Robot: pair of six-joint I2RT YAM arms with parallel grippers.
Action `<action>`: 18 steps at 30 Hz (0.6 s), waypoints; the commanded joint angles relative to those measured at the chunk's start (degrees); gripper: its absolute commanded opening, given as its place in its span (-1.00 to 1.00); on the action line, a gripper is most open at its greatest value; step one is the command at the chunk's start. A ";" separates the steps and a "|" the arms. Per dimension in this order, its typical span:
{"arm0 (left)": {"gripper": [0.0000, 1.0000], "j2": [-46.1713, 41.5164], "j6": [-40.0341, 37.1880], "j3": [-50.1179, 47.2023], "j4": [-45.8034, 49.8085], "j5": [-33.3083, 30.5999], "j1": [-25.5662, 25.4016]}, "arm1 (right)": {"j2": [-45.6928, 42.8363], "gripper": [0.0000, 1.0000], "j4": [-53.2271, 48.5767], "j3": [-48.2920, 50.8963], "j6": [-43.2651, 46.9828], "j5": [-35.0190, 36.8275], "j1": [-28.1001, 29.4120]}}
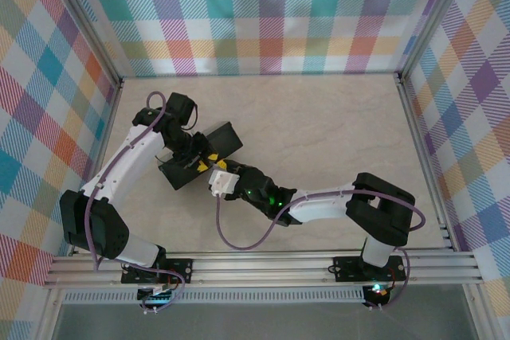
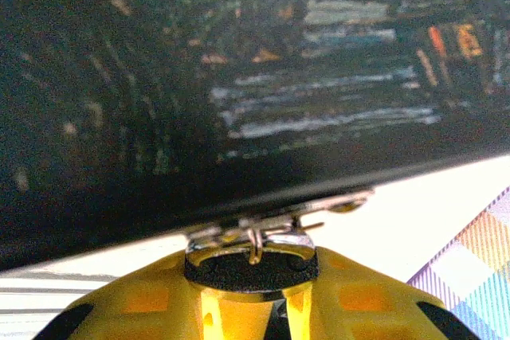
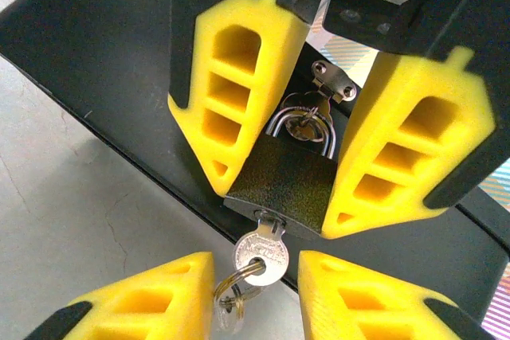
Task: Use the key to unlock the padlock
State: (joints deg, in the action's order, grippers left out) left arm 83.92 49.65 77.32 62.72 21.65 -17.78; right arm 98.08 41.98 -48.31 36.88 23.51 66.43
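At the dark box (image 3: pixel 96 61) edge, left claw (image 3: pixel 279 209) clamps the padlock (image 3: pixel 283 185); right claw (image 3: pixel 256 288) stands slightly apart around the key (image 3: pixel 261 256).

Padlock (image 3: pixel 279 185): between the fingers of the left gripper (image 3: pixel 279 206), touching both, hung by its shackle from a hasp (image 3: pixel 331 77) on the box (image 3: pixel 96 61) behind. Key (image 3: pixel 260 256): in the padlock's underside, between the fingers of the right gripper (image 3: pixel 255 296), ring (image 3: pixel 227 288) below. Box on table (image 3: pixel 64 228).
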 commanded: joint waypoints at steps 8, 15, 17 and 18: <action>-1.00 -0.93 -0.87 1.97 -1.19 2.78 0.48 | 0.63 -0.36 1.97 -0.68 -0.49 -1.26 -0.52; -1.00 -0.73 -0.61 1.51 -2.14 3.13 0.54 | 1.15 -0.36 0.78 -2.63 0.21 -1.87 -0.52; -1.00 -0.57 -0.60 1.33 -2.25 3.37 0.49 | 1.50 -0.37 0.50 -3.20 0.13 -2.02 -0.52; -1.00 -0.56 -0.61 1.21 -2.33 3.40 0.47 | 1.65 -0.40 0.43 -3.35 0.15 -1.97 -0.51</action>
State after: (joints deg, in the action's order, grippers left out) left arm 83.92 49.67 77.32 62.67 22.06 -17.78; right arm 98.87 41.93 -49.67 36.93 22.33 66.35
